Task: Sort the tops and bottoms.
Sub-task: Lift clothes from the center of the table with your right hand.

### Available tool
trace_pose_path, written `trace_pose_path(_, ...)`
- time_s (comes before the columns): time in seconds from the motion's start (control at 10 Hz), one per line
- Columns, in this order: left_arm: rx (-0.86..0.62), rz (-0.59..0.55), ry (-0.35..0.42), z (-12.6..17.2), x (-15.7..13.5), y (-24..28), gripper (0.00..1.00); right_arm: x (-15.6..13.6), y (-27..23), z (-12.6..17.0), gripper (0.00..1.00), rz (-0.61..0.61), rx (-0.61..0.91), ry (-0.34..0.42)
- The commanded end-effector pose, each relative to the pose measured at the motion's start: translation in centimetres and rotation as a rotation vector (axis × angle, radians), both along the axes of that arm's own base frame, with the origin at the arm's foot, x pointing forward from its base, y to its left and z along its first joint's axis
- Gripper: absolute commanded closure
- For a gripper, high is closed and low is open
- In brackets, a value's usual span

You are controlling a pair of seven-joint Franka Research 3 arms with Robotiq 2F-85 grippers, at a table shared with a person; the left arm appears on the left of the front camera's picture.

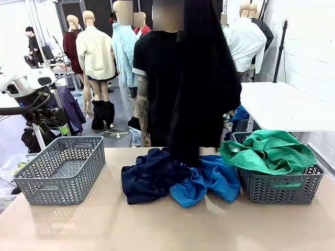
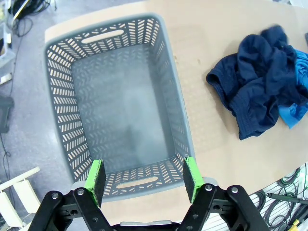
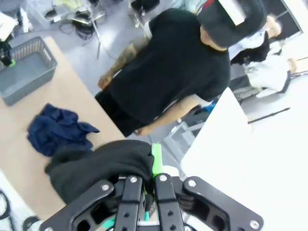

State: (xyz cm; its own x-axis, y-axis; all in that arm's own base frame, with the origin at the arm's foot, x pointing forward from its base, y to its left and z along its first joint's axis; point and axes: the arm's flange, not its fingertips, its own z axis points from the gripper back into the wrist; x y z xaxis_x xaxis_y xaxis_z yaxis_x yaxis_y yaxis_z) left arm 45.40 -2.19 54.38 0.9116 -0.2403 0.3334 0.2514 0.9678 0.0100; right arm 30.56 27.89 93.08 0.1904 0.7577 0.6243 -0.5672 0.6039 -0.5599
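Clenched on the soft black cloth garment [image 3: 96, 168], the right claw [image 3: 153, 166] hangs it above the surface [image 1: 167, 230], hem seemingly brushing the crumpled navy cloth garment [image 1: 149, 178] and bright blue cloth garment [image 1: 209, 180]. Released, the left claw [image 2: 143, 179] hovers over the grey plastic lattice basket [image 2: 175, 106]. Best to lift until the black cloth clears those 2, then lower it well inside a basket before letting go.

Bright, even overhead light is washing the scene, with the far left blowing out white. The black garment [image 1: 201, 78] is reading as a flat silhouette, the table [image 1: 167, 225] is catching soft shadows, and the right wrist view is blurring and bending at its edges.
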Motion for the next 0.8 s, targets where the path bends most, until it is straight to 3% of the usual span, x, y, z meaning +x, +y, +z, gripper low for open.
trace_pose_path(0.0, 0.0, 0.001, 0.01, 0.3, 0.1, 0.1, 0.17, -1.0, 1.5, 1.5, 1.0, 0.016, 0.035, -0.074)
trace_pose_path(0.1, 0.0, 0.001, 0.01, 0.3, 0.1, 0.1, 0.17, -0.9, 1.5, 1.6, 1.0, 0.027, 0.046, -0.068)
trace_pose_path(0.2, 0.0, 0.001, 0.01, 0.3, 0.1, 0.1, 0.17, 0.4, 1.3, -0.2, 1.0, 0.076, 0.02, -0.003)
trace_pose_path(0.3, 0.0, 0.001, 0.01, 0.3, 0.1, 0.1, 0.17, -1.9, 0.8, 1.8, 1.0, 0.035, 0.024, -0.048)
trace_pose_path(0.7, 0.0, 0.001, 0.01, 0.3, 0.1, 0.1, 0.17, -1.9, 0.8, 1.8, 1.0, 0.035, 0.024, -0.048)
